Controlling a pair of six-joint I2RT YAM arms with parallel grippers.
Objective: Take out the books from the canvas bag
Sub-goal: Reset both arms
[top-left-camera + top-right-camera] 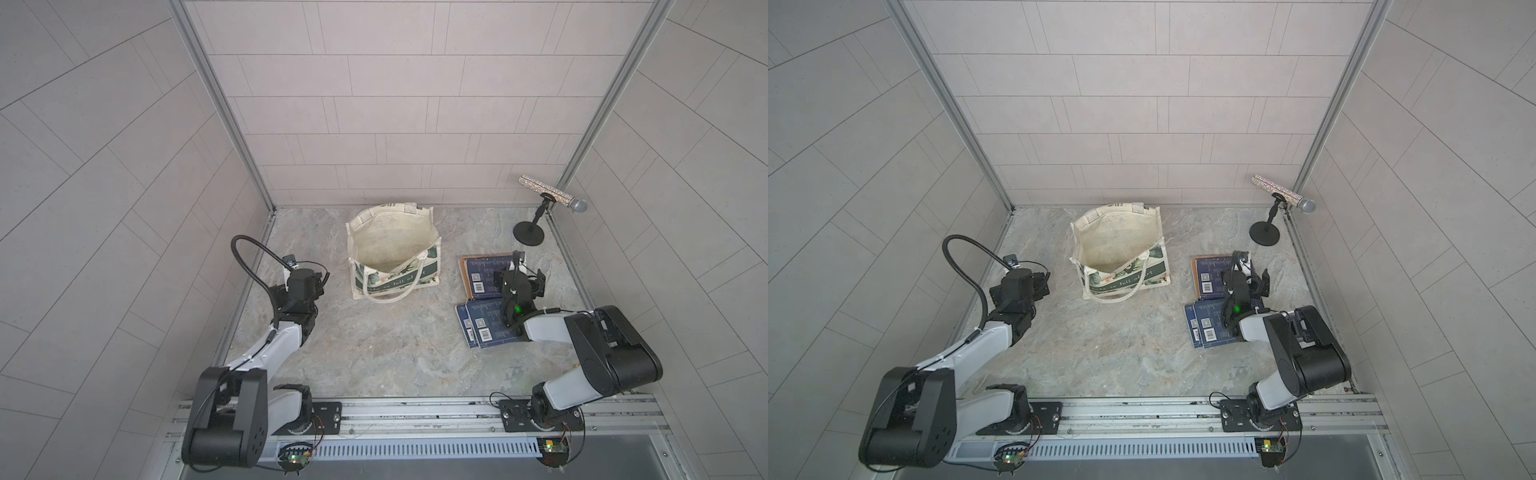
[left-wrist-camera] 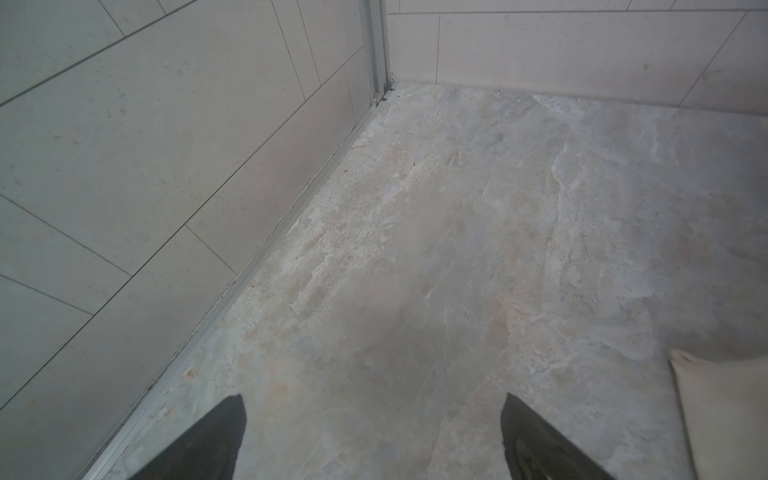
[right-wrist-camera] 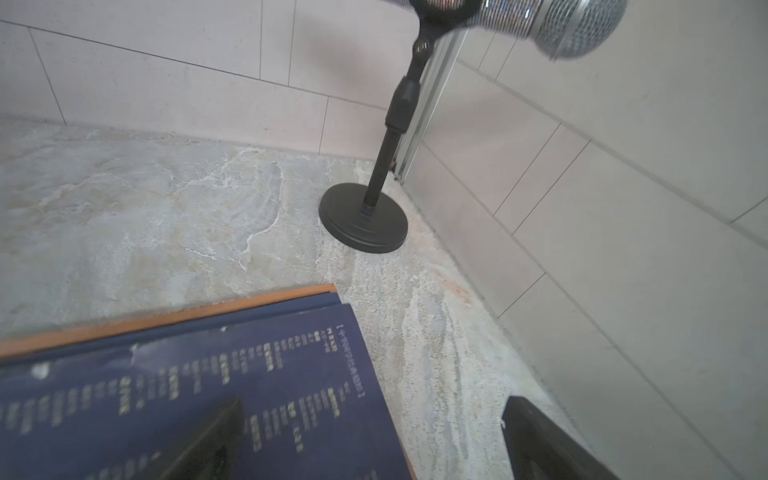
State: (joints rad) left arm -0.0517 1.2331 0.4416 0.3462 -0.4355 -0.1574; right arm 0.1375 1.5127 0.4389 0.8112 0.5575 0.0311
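**— Where are the books, and what are your hands doing?**

— I've got the right hand spread wide with nothing in it, hanging just over the books. They lie flat on the tabletop in two loose piles. One pile is directly beneath that hand, navy covers on top of an orange-brown one. The other is an overlapped navy pair back toward its wrist. My left hand is spread wide and empty too, over bare tabletop. The canvas bag stands just off its inner side, between the two hands.

**— Anything left in the bag?**

— In both top views I see only cream lining down to the bottom, so it looks empty to me. The near wall sags inward, though, and could hide a thin book.

**— And if you have to shift a book?**

— I judge them light, thin and a bit floppy, with smooth covers that will slide over one another. Lying flat, they offer no face to pinch, so I'd go for an overhanging edge near the spine, where a book is stiffest. The bag is soft and would collapse, so I'd steady it by its rim with the left hand. A microphone stand stands beyond the right hand, and I'd keep clear of it.
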